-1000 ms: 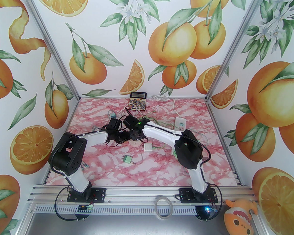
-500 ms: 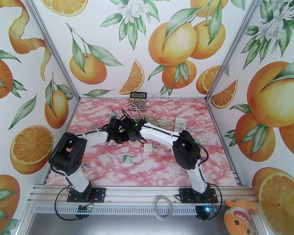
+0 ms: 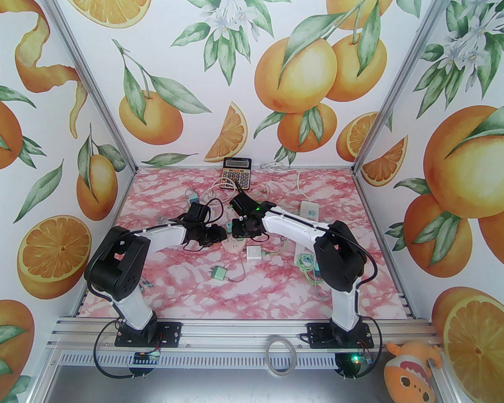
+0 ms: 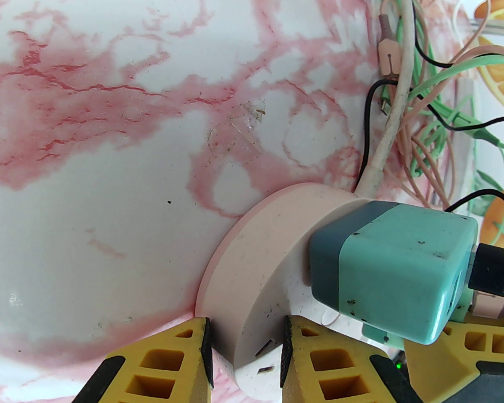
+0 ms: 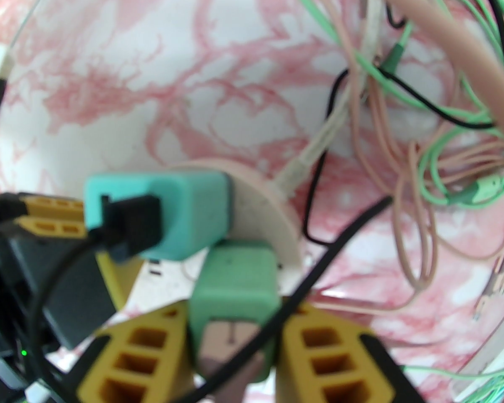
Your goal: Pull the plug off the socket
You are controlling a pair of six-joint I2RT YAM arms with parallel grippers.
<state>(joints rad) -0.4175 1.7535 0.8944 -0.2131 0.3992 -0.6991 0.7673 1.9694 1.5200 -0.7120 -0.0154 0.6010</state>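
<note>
In right hand (image 5: 235,315), boxy green plug (image 5: 234,267).

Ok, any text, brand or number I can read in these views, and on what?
No text is readable.
calculator: key legends and top label too small to read.
white power strip: green markings too small to read.
pink cable connector: an embossed mark, no letters.

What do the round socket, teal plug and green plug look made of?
Round socket: likely hard moulded plastic, matte pale pink, scuffed and speckled. Teal plug: likely plastic, satin two-tone shell, rounded edges, dirt specks. Green plug: probably same, matte; blurred.
</note>
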